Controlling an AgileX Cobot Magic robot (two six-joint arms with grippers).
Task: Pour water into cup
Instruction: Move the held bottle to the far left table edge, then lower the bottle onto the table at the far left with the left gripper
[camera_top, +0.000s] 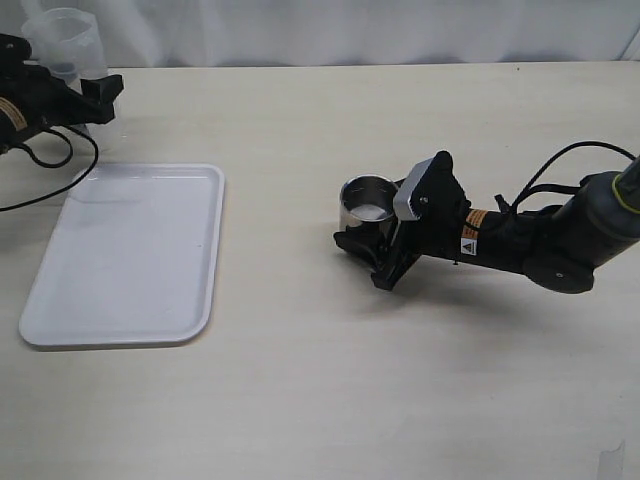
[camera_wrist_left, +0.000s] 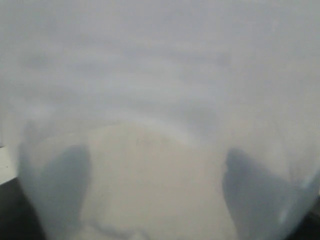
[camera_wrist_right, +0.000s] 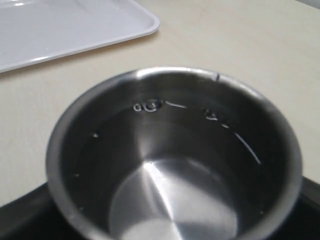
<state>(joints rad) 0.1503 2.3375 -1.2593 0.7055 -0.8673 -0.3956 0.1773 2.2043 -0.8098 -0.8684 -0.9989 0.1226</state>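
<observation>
the cup (camera_top: 367, 204) stands upright on the table (camera_top: 400, 400), a little toward 3 o'clock from the middle of the exterior view. the right claw (camera_top: 362, 232) comes in low from 3 o'clock with its jaws either side of the cup's wall, closed on it. that looks like a steadying hold, so the light steel cup cannot slide or tip under a stream. the right wrist view looks straight down into the cup. the water (camera_wrist_right: 175, 165) stands high there, near the rim, with small bubbles along the waterline on the inner wall.

the translucent beaker (camera_top: 60, 40) is out at 10 o'clock, near the table's far edge, upright and well apart from the cup. the left claw (camera_wrist_left: 157, 160) clasps it. in the left wrist view the fingers (camera_wrist_left: 60, 185) show as dark shapes through the cloudy plastic, one on each side of the wall. i cannot tell whether any water is left inside it.

the white tray (camera_top: 215, 250) lies at 9 o'clock between the two arms, with nothing on it.

with water in the cup and the beaker level and far off, the pour looks done. what remains is probably for both claws to let go gently. the risk is a nudge to the cup as the right jaws part.
</observation>
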